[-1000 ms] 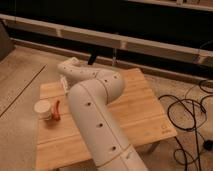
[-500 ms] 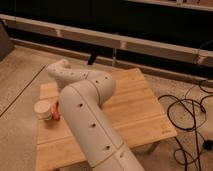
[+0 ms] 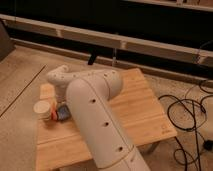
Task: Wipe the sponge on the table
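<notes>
so the sponge (image 3: 64, 114) can't really be made out; the small blue-grey block, kinda dull against the pale wood, is the gripper. it's just to the right of the cup (image 3: 42, 109), with a red-orange tool (image 3: 54, 115) squeezed between it and the cup. the gripper (image 3: 61, 105) hangs low over the table, jaws clenched (can't tell if they're actually pinching the sponge, the fat white arm (image 3: 95, 115) hides most of that spot)

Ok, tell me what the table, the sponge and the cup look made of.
The table looks like pale matte wood, grain lines showing. The sponge, hidden from view here, is probably foam. The cup seems tan paper. The hand, shut, sits low over the table.
</notes>
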Controlling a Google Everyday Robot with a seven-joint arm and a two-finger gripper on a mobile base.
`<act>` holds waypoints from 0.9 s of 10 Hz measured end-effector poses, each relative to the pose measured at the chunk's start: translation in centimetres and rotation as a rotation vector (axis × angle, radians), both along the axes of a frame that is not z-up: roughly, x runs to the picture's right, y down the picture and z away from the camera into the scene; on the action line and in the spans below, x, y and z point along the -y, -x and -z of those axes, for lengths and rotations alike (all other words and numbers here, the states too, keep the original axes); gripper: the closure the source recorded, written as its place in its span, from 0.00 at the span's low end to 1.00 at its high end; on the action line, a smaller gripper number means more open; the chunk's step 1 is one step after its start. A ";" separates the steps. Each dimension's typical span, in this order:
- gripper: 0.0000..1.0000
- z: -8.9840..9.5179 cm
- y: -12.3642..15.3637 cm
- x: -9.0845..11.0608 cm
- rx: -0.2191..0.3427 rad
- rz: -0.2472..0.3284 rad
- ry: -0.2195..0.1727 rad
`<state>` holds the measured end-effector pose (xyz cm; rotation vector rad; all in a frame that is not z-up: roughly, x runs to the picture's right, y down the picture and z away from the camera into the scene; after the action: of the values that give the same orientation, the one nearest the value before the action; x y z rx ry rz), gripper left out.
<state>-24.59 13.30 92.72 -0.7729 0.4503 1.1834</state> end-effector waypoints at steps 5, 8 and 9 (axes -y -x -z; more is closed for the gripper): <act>1.00 1.2 -8.2 -1.7 -0.154 -0.032 0.023; 1.00 0.4 -11.8 -1.3 -0.232 -0.031 0.044; 1.00 -0.2 -12.8 -0.9 -0.253 -0.022 0.057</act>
<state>-11.81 14.18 92.94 -0.6806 0.6888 1.2999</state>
